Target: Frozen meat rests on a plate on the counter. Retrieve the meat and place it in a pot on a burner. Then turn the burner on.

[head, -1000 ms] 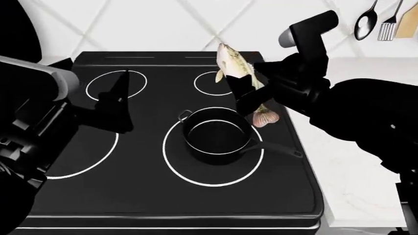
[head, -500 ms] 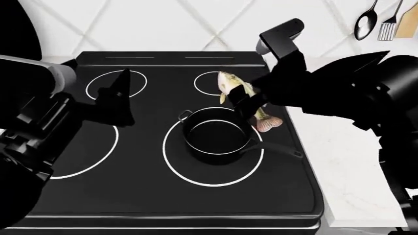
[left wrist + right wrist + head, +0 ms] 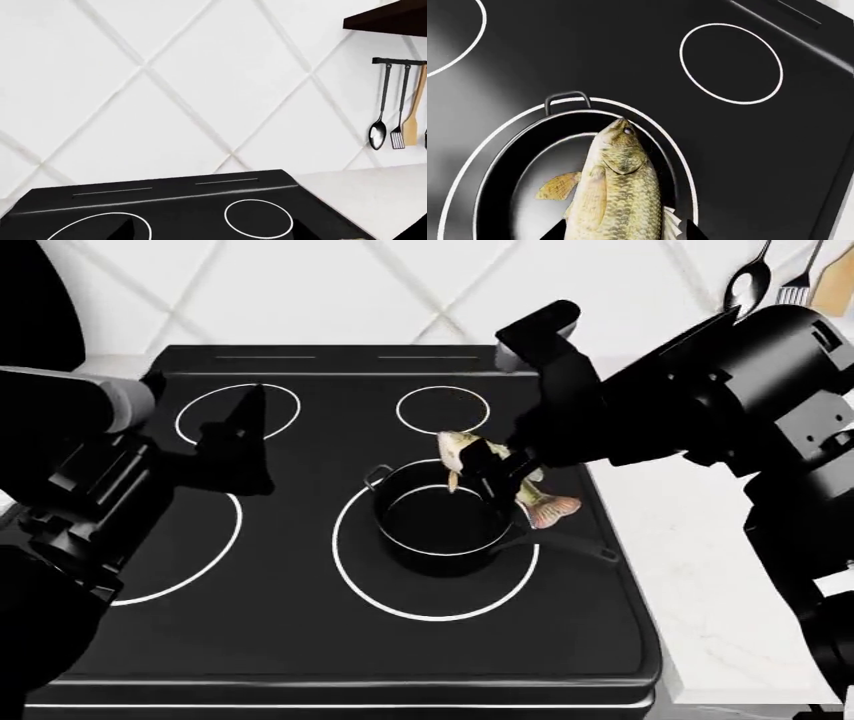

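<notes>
Fingers (image 3: 491,478) clamp meat (image 3: 470,456) over pot (image 3: 441,520), black stove (image 3: 267,620)

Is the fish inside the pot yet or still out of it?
Out. The fish hangs in the right gripper over the pot rim, head above the opening, tail outside; the pot looks empty.
</notes>
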`<state>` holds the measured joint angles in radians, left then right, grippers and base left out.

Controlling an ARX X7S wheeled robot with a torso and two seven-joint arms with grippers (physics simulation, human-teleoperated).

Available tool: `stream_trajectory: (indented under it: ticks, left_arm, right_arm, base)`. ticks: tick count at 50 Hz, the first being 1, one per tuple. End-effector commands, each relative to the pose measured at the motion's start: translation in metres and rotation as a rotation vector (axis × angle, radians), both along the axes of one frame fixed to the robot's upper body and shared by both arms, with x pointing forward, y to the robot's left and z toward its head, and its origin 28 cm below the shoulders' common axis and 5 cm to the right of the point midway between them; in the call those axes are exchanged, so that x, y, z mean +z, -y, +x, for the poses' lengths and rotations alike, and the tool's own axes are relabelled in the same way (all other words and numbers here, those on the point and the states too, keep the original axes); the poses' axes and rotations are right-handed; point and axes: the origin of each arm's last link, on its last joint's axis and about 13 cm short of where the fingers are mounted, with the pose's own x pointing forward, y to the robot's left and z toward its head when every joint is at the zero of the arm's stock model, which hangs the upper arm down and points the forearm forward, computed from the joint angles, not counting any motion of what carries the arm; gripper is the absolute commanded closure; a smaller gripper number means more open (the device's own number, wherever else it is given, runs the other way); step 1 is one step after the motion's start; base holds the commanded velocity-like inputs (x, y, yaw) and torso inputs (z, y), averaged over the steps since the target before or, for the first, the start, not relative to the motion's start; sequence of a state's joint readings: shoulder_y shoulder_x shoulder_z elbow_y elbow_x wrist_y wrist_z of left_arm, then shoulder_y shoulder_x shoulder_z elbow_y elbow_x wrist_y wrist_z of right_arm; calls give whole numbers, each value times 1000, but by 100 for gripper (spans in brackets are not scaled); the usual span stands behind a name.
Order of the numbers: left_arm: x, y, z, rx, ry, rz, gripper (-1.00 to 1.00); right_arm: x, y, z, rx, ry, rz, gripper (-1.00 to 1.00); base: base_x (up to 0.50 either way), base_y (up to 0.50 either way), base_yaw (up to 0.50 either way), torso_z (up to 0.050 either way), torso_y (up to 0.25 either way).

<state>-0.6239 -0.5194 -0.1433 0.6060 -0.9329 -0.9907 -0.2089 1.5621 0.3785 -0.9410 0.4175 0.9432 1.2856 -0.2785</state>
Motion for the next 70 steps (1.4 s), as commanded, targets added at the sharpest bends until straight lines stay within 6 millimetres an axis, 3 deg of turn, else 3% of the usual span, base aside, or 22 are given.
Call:
stream_trajectory:
  ticks: [1, 26, 40, 70]
  left_arm:
    - [-3, -1, 1, 1, -5, -13, -100]
    - [-8, -5, -4, 13, -20, -20, -100]
    - [-16, -6, 6, 7, -34, -28, -100]
    - [-20, -8, 5, 18, -51, -35, -100]
  right_arm:
    - [9, -3, -2, 45, -29, -18, 100]
    - [-3, -15, 7, 98, -40, -56, 100]
    - [-5, -20, 14, 106, -28, -54, 100]
    - [-15, -25, 19, 130, -33, -73, 100]
  base:
    - [0, 0, 0, 0, 0]
    - [0, 0, 0, 0, 1]
    - [0, 0, 0, 0, 1]
    - [0, 0, 0, 0, 1]
